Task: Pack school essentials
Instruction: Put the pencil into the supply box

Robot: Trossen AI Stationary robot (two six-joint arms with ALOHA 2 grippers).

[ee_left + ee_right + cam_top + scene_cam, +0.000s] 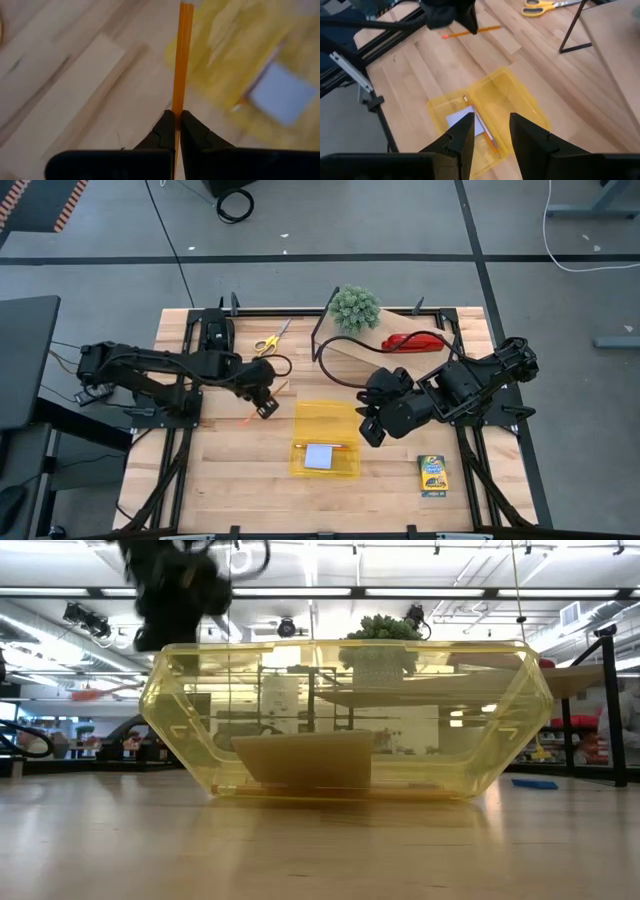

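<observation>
Your left gripper (pixel 176 131) is clenched on one orange pencil (pixel 181 55) just beside the yellow box (pixel 325 440). The right wrist view shows a second pencil (pixel 487 135) inside with one notepad (pixel 462 121). Right gripper (pixel 490 135) hovers, holding nothing.

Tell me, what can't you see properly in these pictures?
- Crayon box: label too small, high view.
- Orange pencil: rear end hidden between the left fingers, left wrist view.
- Yellow box: contents hazy behind its tinted wall, low view.
- Stapler: partly hidden by the right arm's cable, high view.
</observation>
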